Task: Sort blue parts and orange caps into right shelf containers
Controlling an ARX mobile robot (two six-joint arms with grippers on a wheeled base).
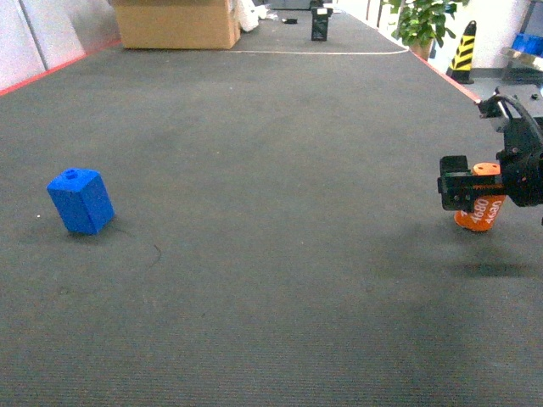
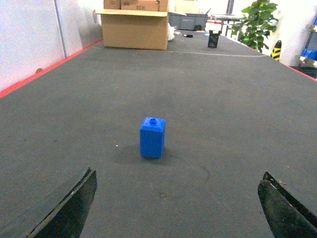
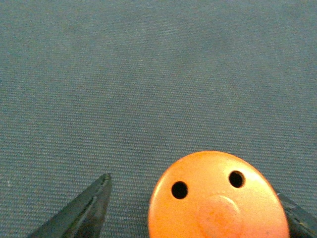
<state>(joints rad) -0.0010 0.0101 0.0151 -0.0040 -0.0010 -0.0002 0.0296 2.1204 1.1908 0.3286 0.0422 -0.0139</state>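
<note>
The orange cap stands at the far right of the head view, a small orange cylinder with white lettering running around its side, tilted so that its bottom edge swings left, and resting on the dark carpet, where a faint shadow lies below it. From my right wrist its flat face fills the lower middle of the view, smooth and glossy, with two small dark holes and a shallow round bump at the centre. My right gripper is around it; one finger stands off to the left with a gap of carpet between it and the cap, while the other finger sits against its right edge, so I cannot tell for sure that it is clamped, and the cap is still on the floor between the two. Well apart, on the left of the carpet, the blue part stands leaning slightly, a bright blue box-shaped block with a little round stud on top. My left gripper is raised well above the carpet, facing that block from some way back, its fingers spread wide with nothing between them. At the far end are a cardboard box, a green plant and a yellow-and-black striped cone.
</note>
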